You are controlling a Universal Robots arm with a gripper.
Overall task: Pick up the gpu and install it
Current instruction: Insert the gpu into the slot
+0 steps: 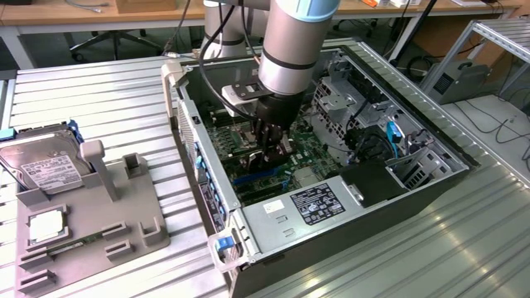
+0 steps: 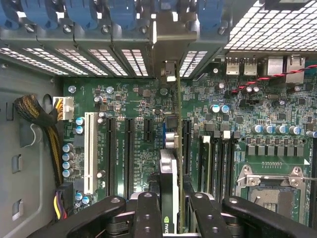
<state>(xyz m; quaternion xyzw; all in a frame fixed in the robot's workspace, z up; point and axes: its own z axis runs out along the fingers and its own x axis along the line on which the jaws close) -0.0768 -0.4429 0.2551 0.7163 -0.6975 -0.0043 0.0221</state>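
My gripper (image 1: 270, 148) is deep inside the open computer case (image 1: 431, 162), shut on the gpu (image 1: 257, 166). In the wrist view the gpu (image 2: 169, 163) appears edge-on, a thin card running from between my fingers (image 2: 148, 214) toward the case's rear wall. Its silvery end bracket (image 2: 168, 42) stands against the row of rear slot openings. The card stands upright over the green motherboard (image 2: 129, 101), in line with an expansion slot. Whether its edge sits in the slot I cannot tell.
Black and white expansion slots (image 2: 90, 151) and memory slots (image 2: 218, 163) flank the card, with an empty CPU socket (image 2: 270, 191) to one side. A cable bundle (image 2: 42, 121) hangs by the case wall. At the exterior view's left, a grey fixture (image 1: 136, 211) holds a silver hard drive (image 1: 41, 166).
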